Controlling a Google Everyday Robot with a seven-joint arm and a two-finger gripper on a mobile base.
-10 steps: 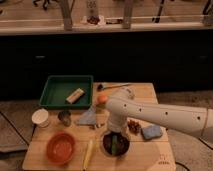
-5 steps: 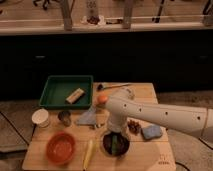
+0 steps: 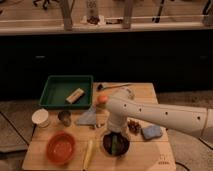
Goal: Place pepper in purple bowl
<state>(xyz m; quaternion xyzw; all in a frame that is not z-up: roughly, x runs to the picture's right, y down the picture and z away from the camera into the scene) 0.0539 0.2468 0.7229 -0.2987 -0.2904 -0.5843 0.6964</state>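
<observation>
Clearly we have swung our white arm (image 3: 160, 116) in from the right so that its end hangs straight down over the purple bowl (image 3: 115, 143), which sits near the front edge of the wooden bench (image 3: 150, 155); coming from above keeps us from knocking the neighbours standing close on either side. Our claw (image 3: 116, 136) is at the bowl's mouth, just above or inside the rim, and we cannot tell whether it grips or has let go, since the wrist hides it. A green sliver shows inside the dark bowl, which we take to be the pepper (image 3: 116, 145), already down in the bowl or very nearly so; whether it rests on the bottom we cannot say. Left of the bowl lies the long pale yellow vegetable (image 3: 88, 153), and beyond it the orange-red bowl (image 3: 61, 147). A blue sponge (image 3: 151, 132) lies just right of the bowl. Farther back stand the small metal cup (image 3: 64, 118), a white cup (image 3: 41, 118), the green tray (image 3: 66, 91) holding a tan block, and the round orange fruit (image 3: 101, 99) beside our arm. We judge the placing nearly finished.
</observation>
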